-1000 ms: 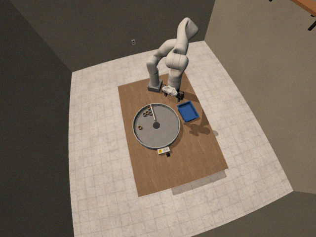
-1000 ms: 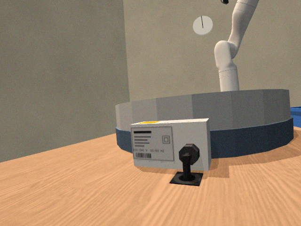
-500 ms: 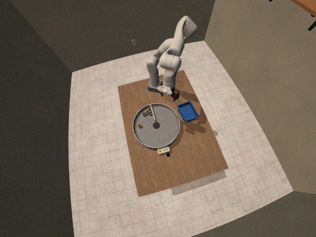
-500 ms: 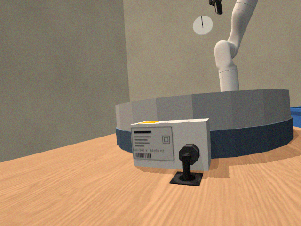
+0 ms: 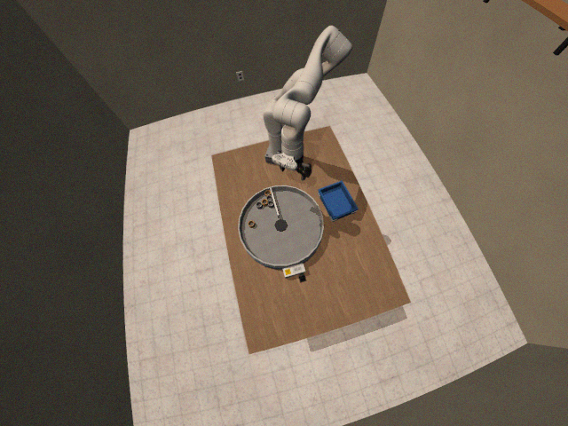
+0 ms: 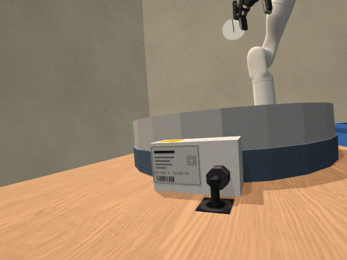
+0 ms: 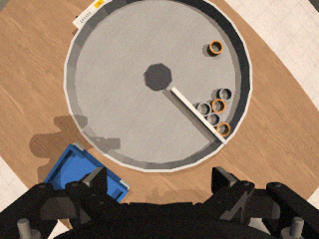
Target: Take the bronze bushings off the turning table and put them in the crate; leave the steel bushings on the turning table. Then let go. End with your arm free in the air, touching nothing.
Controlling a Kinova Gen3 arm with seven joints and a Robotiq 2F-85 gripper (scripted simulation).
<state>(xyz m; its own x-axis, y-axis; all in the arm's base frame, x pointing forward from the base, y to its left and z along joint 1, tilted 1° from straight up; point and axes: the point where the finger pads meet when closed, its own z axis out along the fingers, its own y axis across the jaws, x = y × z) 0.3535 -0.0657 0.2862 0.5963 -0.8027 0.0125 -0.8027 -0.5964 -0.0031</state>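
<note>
Bronze bushings [image 5: 251, 226] [image 7: 215, 53], three in all, sit on the round grey turning table [image 5: 284, 249] [image 6: 252, 125] [image 7: 120, 55], inside its raised rim. One is apart, on the side toward the desk's [image 5: 343, 284] [image 6: 111, 223] [image 7: 30, 100] long edge at the robot's right; two are clustered with three steel bushings [image 5: 259, 208] [image 7: 225, 99] beside a pale straight bar [image 5: 275, 203] [image 7: 194, 112], toward the corner right of the robot's base. The blue crate [image 5: 339, 201] [image 6: 341, 135] [image 7: 80, 168] has a bare floor where visible, and stands near the opposite long edge. The gripper [image 5: 293, 173] [image 6: 255, 18] [image 7: 159, 179] is released, fingers wide apart with nothing between them, raised above the desk near the short edge by the base.
</note>
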